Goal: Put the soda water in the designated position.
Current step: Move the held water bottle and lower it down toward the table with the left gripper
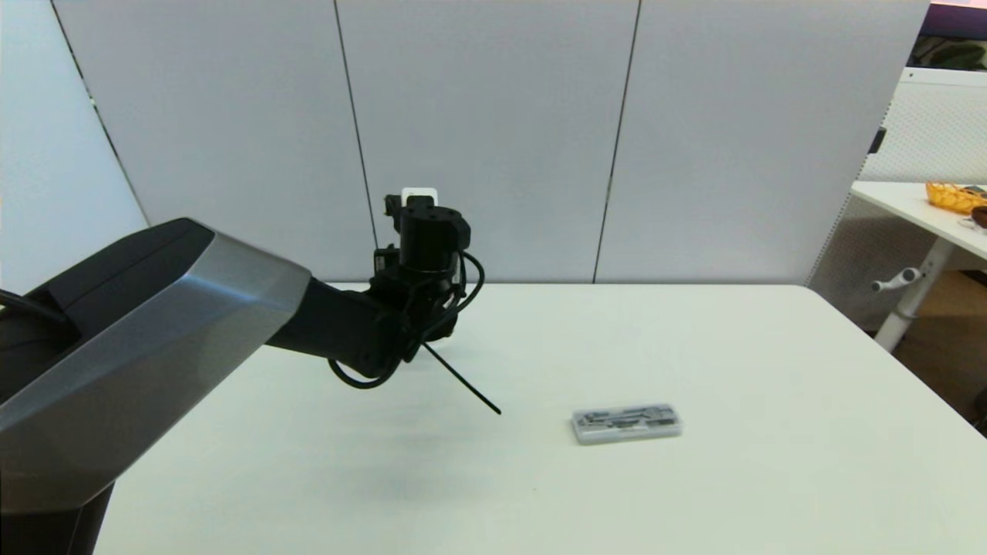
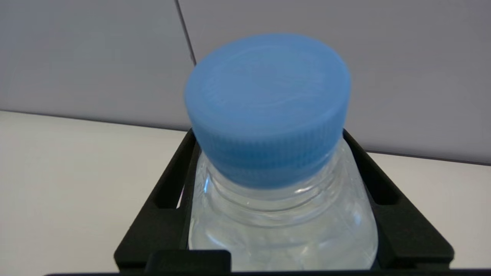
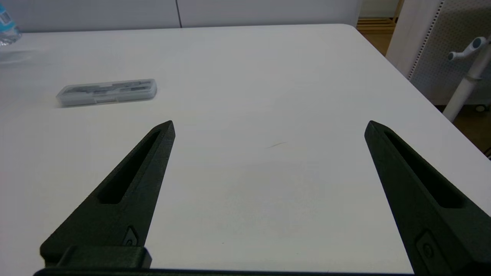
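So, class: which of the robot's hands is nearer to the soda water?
Left. The left hand is shut on the soda water, fingers either side below its cap. The right hand hovers open over the table, apart from the bottle.

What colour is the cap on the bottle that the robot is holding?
Light blue. The cap shows best in the left wrist view, above the clear bottle.

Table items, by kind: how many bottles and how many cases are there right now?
Bottles: 1, the soda water, held in the left gripper.
Cases: 1, the flat grey case, lying on the table.
Total: 2.
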Motion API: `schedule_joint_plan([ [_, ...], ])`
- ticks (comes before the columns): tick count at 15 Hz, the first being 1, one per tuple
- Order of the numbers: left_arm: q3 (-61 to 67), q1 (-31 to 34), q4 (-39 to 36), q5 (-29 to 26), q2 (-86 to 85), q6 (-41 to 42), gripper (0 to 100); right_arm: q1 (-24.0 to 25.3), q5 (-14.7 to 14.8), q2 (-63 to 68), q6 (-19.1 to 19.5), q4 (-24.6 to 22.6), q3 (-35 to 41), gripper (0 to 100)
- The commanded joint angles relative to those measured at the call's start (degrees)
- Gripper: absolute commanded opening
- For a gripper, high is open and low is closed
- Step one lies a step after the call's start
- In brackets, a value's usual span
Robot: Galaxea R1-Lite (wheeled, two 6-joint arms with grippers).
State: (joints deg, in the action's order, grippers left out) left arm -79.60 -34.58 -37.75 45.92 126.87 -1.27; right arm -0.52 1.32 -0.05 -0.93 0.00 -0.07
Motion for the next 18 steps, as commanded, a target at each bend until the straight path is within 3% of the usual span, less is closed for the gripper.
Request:
schedule_joint_plan([
  [1,0.4,-2.3,0.0,-4.5,-2.5,0.1,0,0.0,0.0,0.0,0.0,0.0,0.1,100],
  [14,-2.7,-16.3,0.0,-7.2,-3.6,0.7,0,0.0,0.0,0.0,0.0,0.0,0.0,100],
  [18,-5.5,-17.6,0.1,-11.9,-1.4,2.1,0,0.0,0.0,0.0,0.0,0.0,0.0,100],
])
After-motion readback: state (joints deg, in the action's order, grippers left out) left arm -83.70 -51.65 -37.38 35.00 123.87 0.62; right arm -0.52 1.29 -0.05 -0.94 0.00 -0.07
